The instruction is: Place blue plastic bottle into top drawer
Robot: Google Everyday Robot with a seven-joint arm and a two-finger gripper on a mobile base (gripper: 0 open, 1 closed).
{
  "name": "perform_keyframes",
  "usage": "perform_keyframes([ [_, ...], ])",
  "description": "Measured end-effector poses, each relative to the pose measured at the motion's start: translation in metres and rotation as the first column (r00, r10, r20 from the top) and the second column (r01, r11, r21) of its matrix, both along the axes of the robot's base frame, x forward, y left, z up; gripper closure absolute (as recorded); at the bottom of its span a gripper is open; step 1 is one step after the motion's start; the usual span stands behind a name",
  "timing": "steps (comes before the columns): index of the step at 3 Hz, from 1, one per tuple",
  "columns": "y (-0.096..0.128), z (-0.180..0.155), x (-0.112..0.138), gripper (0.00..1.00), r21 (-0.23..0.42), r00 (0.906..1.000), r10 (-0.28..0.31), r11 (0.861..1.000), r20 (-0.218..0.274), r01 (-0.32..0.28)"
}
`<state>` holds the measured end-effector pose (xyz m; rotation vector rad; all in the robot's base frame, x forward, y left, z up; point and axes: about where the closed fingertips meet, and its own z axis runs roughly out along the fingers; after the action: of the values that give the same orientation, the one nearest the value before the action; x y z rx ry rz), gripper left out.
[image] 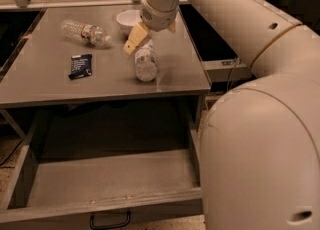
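The blue plastic bottle (146,63) lay on its side on the table (40,86), right of the table's centre, base toward the table's front edge. The gripper (149,40) hung over the table at the bottle's far end. Its jaws were released: one yellow finger (135,39) stood left of the bottle, the other spread to the right. The top drawer (100,205) stood pulled out below the table's front edge, holding nothing. A clear crinkled bottle (85,31), a white bowl (126,20) and a dark packet (80,66) also lay on the table.
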<state>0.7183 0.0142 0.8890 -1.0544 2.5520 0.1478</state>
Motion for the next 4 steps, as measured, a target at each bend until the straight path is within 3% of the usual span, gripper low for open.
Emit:
perform_keyframes([
  [1, -0.009, -0.014, 0.011, 0.0, -0.015, 0.9987, -0.038, 0.999, -0.034, 0.037],
  [3, 0.012, -0.055, -0.011, 0.0, 0.008, 0.988, 0.02, 1.0, -0.153, -0.019],
  [4, 0.013, -0.057, -0.012, 0.19, 0.007, 0.9875, 0.022, 1.0, -0.156, -0.021],
])
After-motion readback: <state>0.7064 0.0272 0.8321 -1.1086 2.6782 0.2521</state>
